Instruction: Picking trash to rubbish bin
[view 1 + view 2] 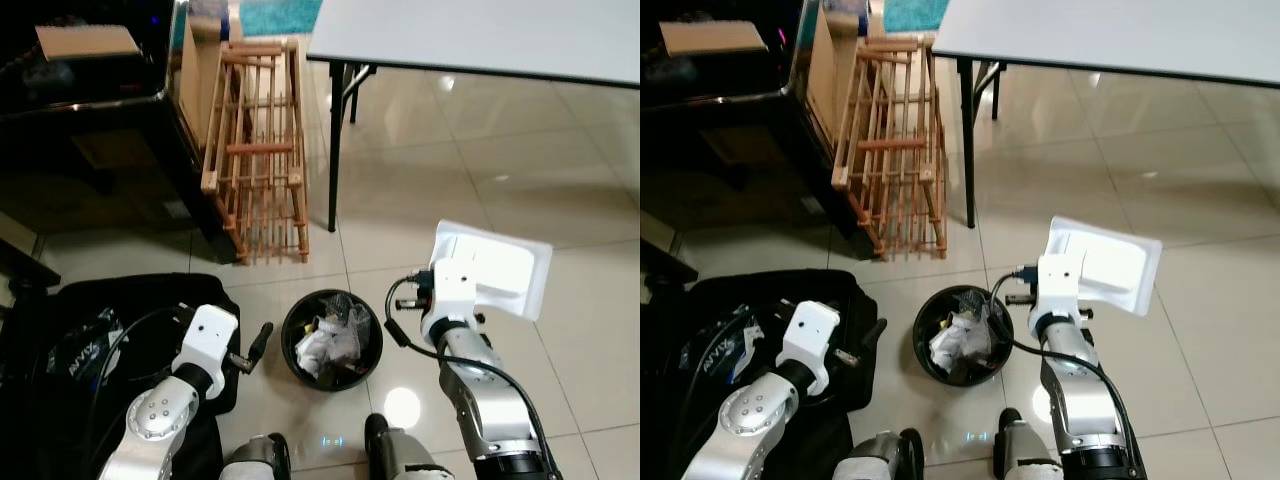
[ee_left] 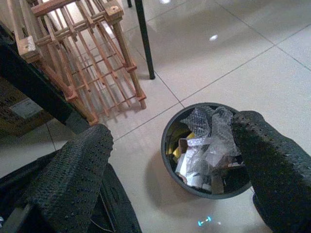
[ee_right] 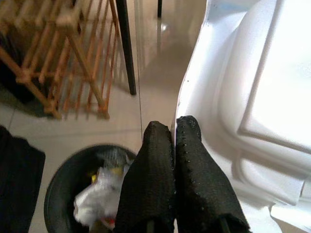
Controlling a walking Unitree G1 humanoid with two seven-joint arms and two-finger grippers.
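Black and round, the rubbish bin (image 1: 331, 338) stands on the tiled floor (image 1: 420, 180) — crumpled white paper (image 1: 315, 350) and clear plastic wrap (image 2: 214, 133) are seen inside. A white foam tray (image 1: 495, 268) is pinched at its edge by the right gripper (image 3: 175, 141), raised just beside the bin. The left gripper (image 2: 170, 170) is held wide apart — low, near the bin.

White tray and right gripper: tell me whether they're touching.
Touching. In the right wrist view, the right gripper has its fingers shut on the thin edge of the white tray, held beside the black rubbish bin.
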